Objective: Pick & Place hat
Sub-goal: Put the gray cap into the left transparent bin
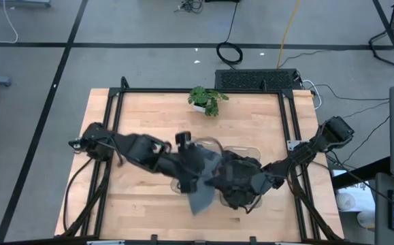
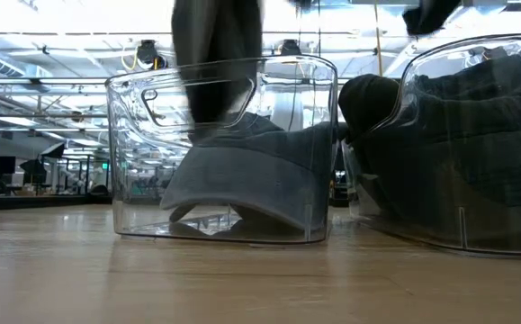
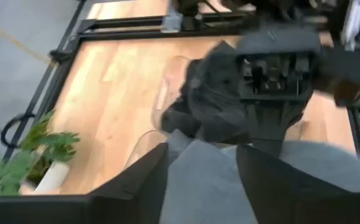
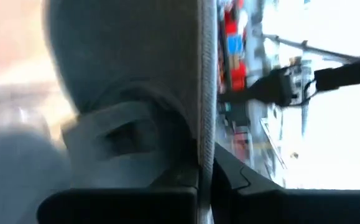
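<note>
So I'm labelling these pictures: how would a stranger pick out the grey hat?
On the wooden table stand two clear bins side by side near the middle. The grey hat sits in the left bin, under the left gripper. The right bin holds only black fabric.

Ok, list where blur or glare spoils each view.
High view: left gripper motion-smeared. Low view: ceiling lights blown out, reflections on the clear bin, hat readable. Left wrist view: soft throughout, plant fuzzy. Right wrist view: heavily smeared, bright background washed out.
</note>
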Controlling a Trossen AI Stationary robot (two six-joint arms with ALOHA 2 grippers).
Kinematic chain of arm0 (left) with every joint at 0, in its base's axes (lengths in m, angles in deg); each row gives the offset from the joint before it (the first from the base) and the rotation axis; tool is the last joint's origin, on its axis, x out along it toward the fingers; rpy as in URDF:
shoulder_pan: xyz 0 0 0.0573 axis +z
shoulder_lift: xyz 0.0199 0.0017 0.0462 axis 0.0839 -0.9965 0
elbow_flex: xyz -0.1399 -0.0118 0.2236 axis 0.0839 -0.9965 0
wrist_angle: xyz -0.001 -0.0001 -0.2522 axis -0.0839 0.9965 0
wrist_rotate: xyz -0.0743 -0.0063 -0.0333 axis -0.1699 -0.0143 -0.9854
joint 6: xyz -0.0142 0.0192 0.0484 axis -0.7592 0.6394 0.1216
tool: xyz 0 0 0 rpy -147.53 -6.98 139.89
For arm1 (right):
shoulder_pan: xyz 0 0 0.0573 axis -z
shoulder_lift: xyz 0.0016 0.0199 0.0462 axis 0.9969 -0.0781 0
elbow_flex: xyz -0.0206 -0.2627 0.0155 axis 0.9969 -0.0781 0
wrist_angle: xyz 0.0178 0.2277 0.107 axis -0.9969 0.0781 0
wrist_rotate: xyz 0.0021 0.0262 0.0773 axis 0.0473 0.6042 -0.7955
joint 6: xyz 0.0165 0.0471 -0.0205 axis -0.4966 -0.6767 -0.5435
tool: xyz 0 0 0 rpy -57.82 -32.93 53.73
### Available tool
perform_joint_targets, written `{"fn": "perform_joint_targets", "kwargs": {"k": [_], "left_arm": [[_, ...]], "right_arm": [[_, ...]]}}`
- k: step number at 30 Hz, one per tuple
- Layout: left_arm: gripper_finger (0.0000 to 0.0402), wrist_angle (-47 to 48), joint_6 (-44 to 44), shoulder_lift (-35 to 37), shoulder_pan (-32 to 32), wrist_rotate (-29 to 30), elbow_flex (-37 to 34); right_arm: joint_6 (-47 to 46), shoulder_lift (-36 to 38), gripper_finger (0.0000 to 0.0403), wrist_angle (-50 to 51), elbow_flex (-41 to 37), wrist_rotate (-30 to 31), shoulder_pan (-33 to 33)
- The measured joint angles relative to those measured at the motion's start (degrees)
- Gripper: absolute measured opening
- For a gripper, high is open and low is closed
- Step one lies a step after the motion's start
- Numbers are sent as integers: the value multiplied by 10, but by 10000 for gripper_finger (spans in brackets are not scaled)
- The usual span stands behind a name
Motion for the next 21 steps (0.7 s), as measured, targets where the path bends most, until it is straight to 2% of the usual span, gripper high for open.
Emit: {"fn": "perform_joint_targets", "kwargs": {"k": [4, 9, 13, 16, 21], "left_arm": [[231, 2, -11, 27, 9, 17, 0], [245, 25, -66, 55, 26, 40, 0], [246, 34, -101, 55, 40, 39, 0], [246, 46, -127, 54, 53, 39, -1], [246, 82, -161, 50, 67, 41, -1]], "right_arm": [[47, 0, 1, -2, -2, 74, 0], [201, 0, 1, -77, -2, 172, -5], [324, 0, 0, -183, -1, 180, -7], [356, 5, 0, -235, -1, 183, -8], [385, 12, 0, -268, -8, 203, -7]]}}
